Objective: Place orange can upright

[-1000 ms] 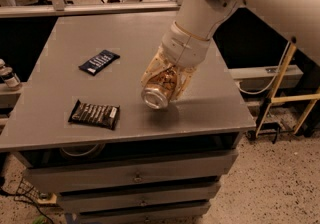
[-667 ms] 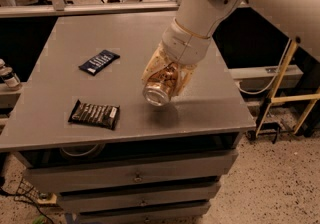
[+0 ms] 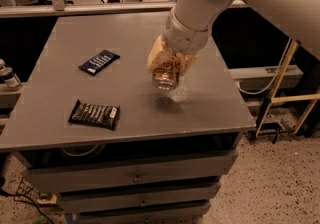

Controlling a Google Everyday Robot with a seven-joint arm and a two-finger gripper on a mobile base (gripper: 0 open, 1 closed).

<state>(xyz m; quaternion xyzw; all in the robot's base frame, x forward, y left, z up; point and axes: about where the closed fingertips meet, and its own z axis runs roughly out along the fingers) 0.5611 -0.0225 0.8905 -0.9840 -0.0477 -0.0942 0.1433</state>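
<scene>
My gripper [image 3: 167, 66] hangs above the right half of the grey table [image 3: 60, 118], at the end of the white arm. It is shut on the orange can [image 3: 166, 76], whose silver end faces down and towards the camera. The can is held a little above the tabletop, nearly upright, with its shadow just below it. The fingers [image 3: 155, 55] cover most of the can's sides.
A dark blue snack packet [image 3: 99, 62] lies on the table's left middle. A dark brown snack packet [image 3: 94, 114] lies near the front left edge. Drawers [image 3: 135, 175] sit under the tabletop. A wooden frame [image 3: 280, 85] stands to the right of the table.
The gripper has turned the can from a tilt to nearly upright and shifted it slightly right and up over the table. The packets have not moved.
</scene>
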